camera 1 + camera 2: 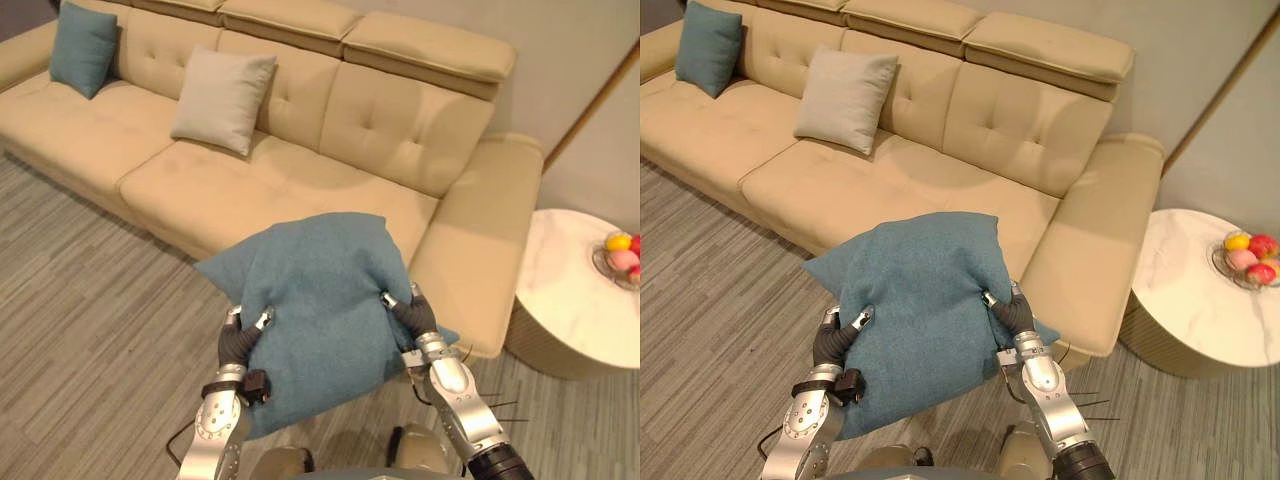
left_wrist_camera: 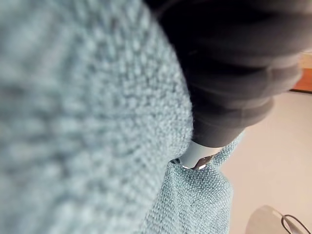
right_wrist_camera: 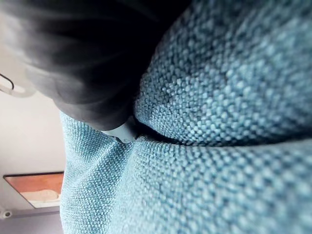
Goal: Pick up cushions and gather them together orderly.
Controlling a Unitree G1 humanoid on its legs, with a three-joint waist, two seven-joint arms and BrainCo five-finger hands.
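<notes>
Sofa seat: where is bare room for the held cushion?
For the held teal cushion: the seat is bare between the beige cushion and the right armrest. Busier leftward, by the far teal cushion.

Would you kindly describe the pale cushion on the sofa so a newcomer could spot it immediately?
Find the long beige sofa. Against its tufted backrest leans the pale cushion. It is greyish-beige, whereas the corner cushion and the held cushion are teal.
</notes>
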